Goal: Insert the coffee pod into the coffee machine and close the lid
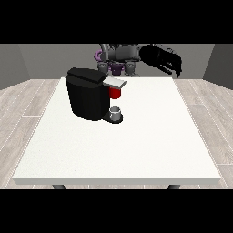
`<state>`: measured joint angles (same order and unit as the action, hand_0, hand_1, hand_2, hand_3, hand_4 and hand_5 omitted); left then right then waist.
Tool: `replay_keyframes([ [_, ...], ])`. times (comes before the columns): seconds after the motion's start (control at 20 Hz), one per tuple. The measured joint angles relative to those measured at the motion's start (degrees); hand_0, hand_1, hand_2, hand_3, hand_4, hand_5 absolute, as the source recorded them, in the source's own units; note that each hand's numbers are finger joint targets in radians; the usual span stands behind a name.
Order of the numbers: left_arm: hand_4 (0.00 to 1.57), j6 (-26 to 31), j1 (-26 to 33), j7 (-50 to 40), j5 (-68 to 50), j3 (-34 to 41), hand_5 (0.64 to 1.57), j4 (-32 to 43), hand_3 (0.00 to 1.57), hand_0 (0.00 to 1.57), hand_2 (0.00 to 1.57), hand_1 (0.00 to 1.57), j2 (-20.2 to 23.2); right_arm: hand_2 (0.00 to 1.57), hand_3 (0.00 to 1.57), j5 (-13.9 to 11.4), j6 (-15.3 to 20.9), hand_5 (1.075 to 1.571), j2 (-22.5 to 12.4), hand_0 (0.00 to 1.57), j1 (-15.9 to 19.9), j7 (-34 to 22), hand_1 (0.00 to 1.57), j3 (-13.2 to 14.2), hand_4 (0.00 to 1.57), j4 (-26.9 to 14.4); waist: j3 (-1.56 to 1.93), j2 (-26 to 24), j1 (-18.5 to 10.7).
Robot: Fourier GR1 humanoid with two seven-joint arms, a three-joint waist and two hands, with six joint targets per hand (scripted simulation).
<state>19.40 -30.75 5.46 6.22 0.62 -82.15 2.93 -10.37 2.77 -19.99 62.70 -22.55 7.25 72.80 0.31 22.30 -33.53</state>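
White tabletop (136,150) lies bare nearest me; farther back a small grey cup (116,110) sits at the black boxy coffee machine's (86,93) base. Farthest, I see the hand at the view's right (170,61) raised, fingers relaxed, holding nothing; reaching in might clip the grey lid (114,82).

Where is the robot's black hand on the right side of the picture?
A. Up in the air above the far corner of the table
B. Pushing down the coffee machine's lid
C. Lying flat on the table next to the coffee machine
A. The hand at the view's right hangs above the table's far right corner, well away from the coffee machine.
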Motion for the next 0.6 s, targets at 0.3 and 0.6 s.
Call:
replay_keyframes([
  [0.3, 0.27, -0.69, 1.72, -1.42, 0.69, -1.70, 1.571, -2.27, 0.00, 0.00, 0.00, 0.00, -1.19, 0.00, 0.00, 0.76, 0.28, 1.571, 3.27, 0.00, 1.69, 6.90, 0.00, -0.58, 0.00, -4.70, -0.25, -1.09, 1.01],
  [0.6, 0.27, -2.04, 5.77, -1.21, 0.01, 0.30, 1.571, -1.44, 0.00, 0.00, 0.00, 0.00, -1.02, 0.00, 0.00, 1.17, -0.06, 1.571, 10.25, 0.00, -2.26, 13.97, 0.00, -4.99, 0.19, -4.05, -0.30, -5.14, 6.16],
])
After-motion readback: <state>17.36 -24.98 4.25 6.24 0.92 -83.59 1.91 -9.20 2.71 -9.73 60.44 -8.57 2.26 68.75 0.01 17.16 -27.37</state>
